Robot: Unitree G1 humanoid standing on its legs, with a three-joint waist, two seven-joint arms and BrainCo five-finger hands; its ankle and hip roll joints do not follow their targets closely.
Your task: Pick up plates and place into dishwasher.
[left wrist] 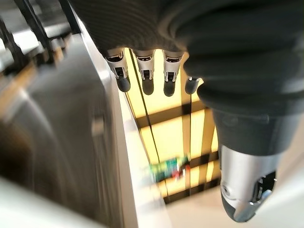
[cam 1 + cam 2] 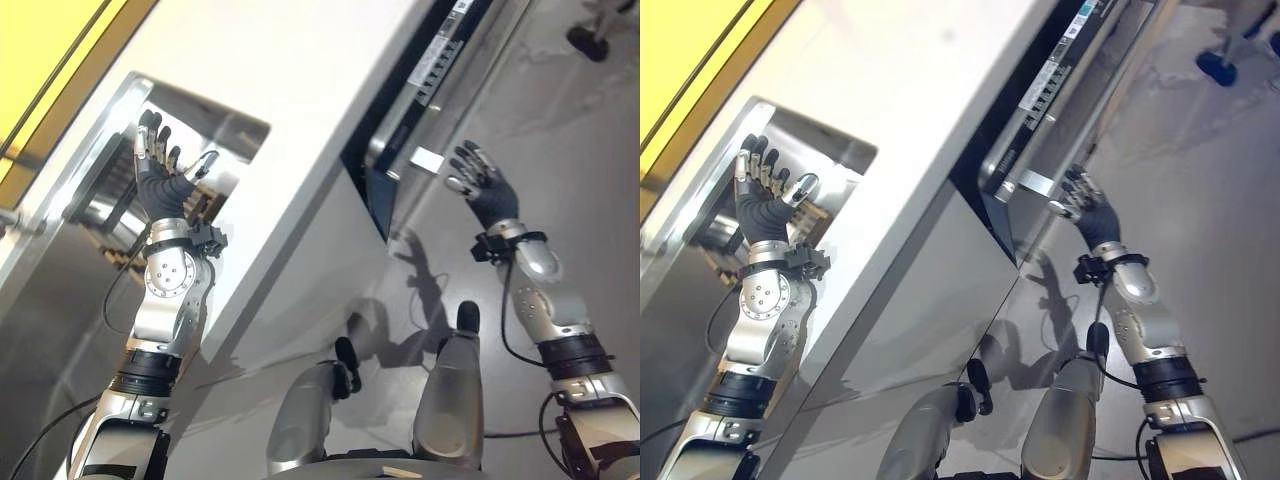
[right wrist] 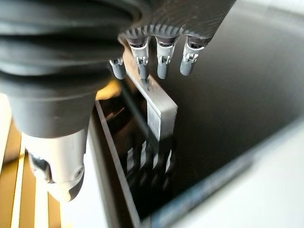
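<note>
My left hand [image 2: 160,170] is raised over the steel sink [image 2: 105,135] set in the white counter, open with straight fingers [image 1: 145,71] and nothing held. A dark rack [image 2: 120,205] lies in the sink under it. My right hand [image 2: 482,182] is open next to the top edge of the dishwasher door [image 2: 405,150], which stands ajar with a dark gap behind it. In the right wrist view its fingertips [image 3: 161,64] hover just short of the silver door handle [image 3: 160,110], apart from it.
The white counter [image 2: 330,90] runs between the sink and the dishwasher. A yellow surface [image 2: 40,50] lies beyond the sink. Grey floor [image 2: 590,200] spreads around my right arm, with a dark object [image 2: 588,40] at its far edge.
</note>
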